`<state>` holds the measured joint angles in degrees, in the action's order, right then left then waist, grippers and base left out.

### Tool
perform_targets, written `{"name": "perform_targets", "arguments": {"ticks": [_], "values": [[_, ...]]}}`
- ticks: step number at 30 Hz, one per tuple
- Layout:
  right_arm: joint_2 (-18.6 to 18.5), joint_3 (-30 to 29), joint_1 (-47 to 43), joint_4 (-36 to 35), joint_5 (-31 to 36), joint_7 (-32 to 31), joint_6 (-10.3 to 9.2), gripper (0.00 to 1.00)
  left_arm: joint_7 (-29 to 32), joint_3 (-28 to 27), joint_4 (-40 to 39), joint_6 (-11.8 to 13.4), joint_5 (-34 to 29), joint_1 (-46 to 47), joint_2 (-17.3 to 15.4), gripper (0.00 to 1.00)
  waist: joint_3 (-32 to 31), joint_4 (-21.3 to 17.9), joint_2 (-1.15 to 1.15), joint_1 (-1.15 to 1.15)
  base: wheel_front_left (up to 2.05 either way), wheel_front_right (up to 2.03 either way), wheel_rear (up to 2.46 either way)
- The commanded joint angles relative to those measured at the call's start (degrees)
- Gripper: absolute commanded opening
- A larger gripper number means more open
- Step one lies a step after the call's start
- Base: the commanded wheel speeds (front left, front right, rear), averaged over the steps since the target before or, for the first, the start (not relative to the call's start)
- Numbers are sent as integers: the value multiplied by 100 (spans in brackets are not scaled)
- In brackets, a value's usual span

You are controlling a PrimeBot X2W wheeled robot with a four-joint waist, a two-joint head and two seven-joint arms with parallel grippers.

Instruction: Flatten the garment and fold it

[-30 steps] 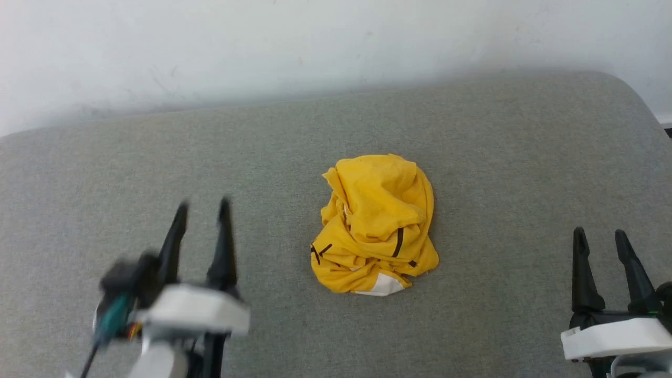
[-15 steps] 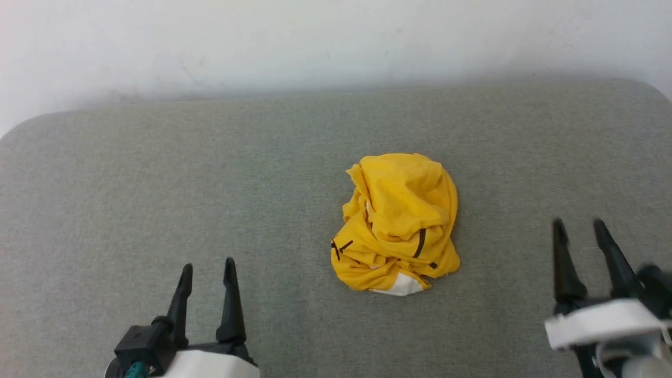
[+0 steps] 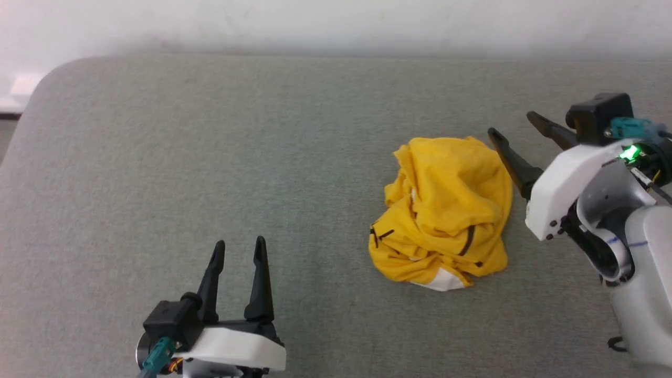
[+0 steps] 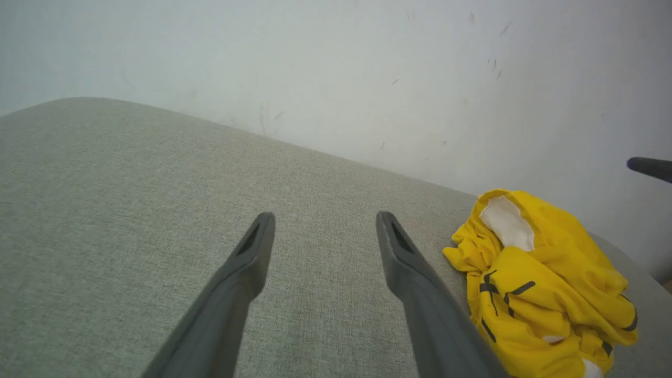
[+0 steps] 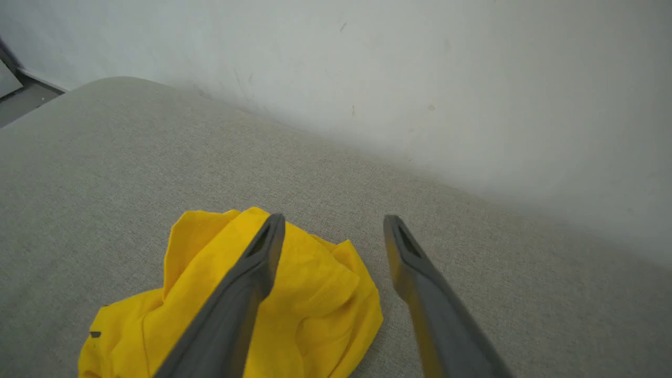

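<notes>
- On the grey cushion (image 3: 210,157), head view: the garment (image 3: 443,215) lay crumpled in a heap right of centre, none of it flattened. The right gripper (image 3: 510,123) stood at the heap's far right edge with its jaws spread wide and its near finger just beside the cloth. Contact could not be told, and it held nothing. The left gripper (image 3: 240,242) stood nearer the robot, well apart from the heap, likewise wide and empty.
- Left wrist view: both fingers of the left gripper reached over bare cushion with a broad gap between them. The heap sat to their right, showing a white patch (image 4: 506,223) and thin black stripes (image 4: 504,289). A dark fingertip (image 4: 648,168) of the other arm showed at the right edge.
- Right wrist view: you looked along widely parted fingers. One crossed in front of the yellow folds, and the other lay over bare cushion beyond the heap's edge. No cloth was gripped.
- Step in hand, as a judgement: the reach for a first grip. You would have done well to close on a single outer edge rather than the bunched middle, since soft cloth drags its layers along. Bringing the left gripper to a second edge, then drawing the two apart low over the cushion, looked the surer way to spread it.
</notes>
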<state>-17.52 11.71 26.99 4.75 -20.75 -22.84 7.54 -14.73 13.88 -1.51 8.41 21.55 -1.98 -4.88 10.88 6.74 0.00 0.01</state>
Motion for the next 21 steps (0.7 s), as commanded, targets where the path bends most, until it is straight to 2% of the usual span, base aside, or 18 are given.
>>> {"name": "perform_targets", "arguments": {"ticks": [1, 4, 9, 10, 11, 12, 16, 21], "values": [[-64, 88, 111, 117, -35, -103, -5, 100, -27, -10, 34, -43, -40, 101, 43, 100, 348, 399, 0, -1, 0, 0, 0], [-286, 390, 339, 459, -157, -483, -5, 100, -27, 4, 98, -109, -56, 178, 108, 100, 495, 619, 0, -1, 0, 0, 0], [-656, 899, 472, 851, -309, -753, -5, 100, -27, 5, 193, -186, -57, 263, 169, 100, 624, 864, 0, -1, 0, 0, 0], [-683, 941, 462, 919, -370, -808, -5, 77, -27, -7, 204, -187, -55, 267, 175, 100, 624, 877, 0, -1, 0, 0, 0], [-705, 970, 454, 965, -408, -825, -5, 26, -27, -18, 212, -188, -52, 266, 181, 100, 620, 886, 0, -1, 0, 0, 0], [-724, 991, 444, 1000, -427, -816, -5, 0, -27, -27, 221, -191, -49, 262, 185, 100, 609, 887, 0, -1, 0, 0, 0], [-741, 1056, 414, 1070, -475, -653, -5, 0, -27, -81, 286, -191, -43, 218, 194, 100, 455, 777, 0, -1, 0, 0, 0], [-634, 838, 615, 1051, -500, -180, -5, 0, -27, -215, 300, -199, -88, 152, 198, 100, 148, 415, 0, -1, 0, 0, 0]]}}
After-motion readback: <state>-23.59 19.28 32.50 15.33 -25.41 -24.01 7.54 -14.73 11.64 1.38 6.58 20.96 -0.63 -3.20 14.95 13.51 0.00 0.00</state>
